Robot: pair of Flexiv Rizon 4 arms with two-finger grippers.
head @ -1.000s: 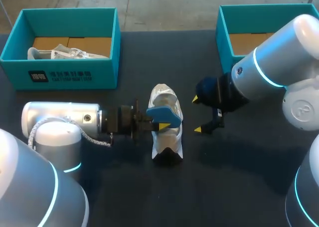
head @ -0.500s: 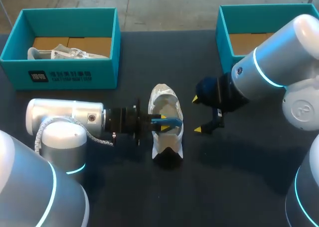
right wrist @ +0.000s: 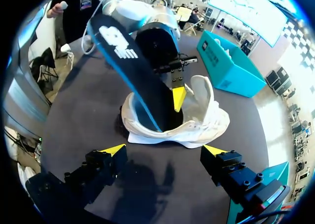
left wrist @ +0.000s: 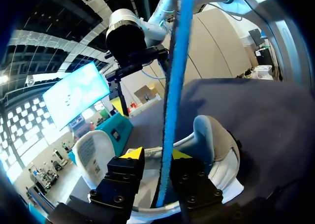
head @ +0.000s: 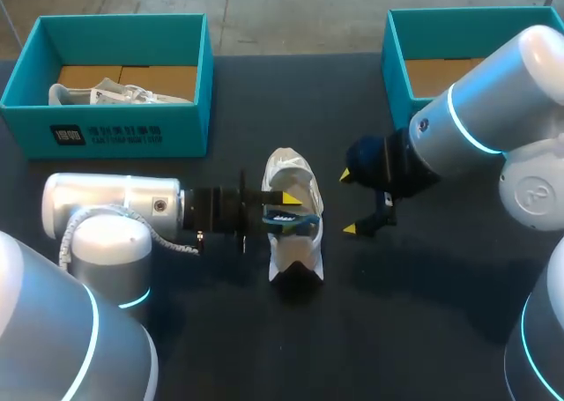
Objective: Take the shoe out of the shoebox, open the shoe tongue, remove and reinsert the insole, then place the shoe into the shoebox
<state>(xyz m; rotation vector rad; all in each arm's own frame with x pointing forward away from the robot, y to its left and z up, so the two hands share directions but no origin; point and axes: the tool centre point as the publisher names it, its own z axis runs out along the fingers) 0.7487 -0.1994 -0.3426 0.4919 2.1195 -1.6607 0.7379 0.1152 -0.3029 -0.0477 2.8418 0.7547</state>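
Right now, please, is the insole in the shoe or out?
Partly in: the insole stands, one end inside the shoe, in the left hand.

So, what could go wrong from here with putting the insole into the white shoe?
1. The insole stands steeply on edge in the left hand, only its lower end inside the shoe; it may catch or fold instead of lying flat.
2. The right hand is open and apart from the shoe, so a push might slide or tip it.

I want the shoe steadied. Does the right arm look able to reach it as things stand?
Probably yes: the right gripper is open beside the shoe, with only bare table between. The left gripper holds the insole in the shoe's opening.
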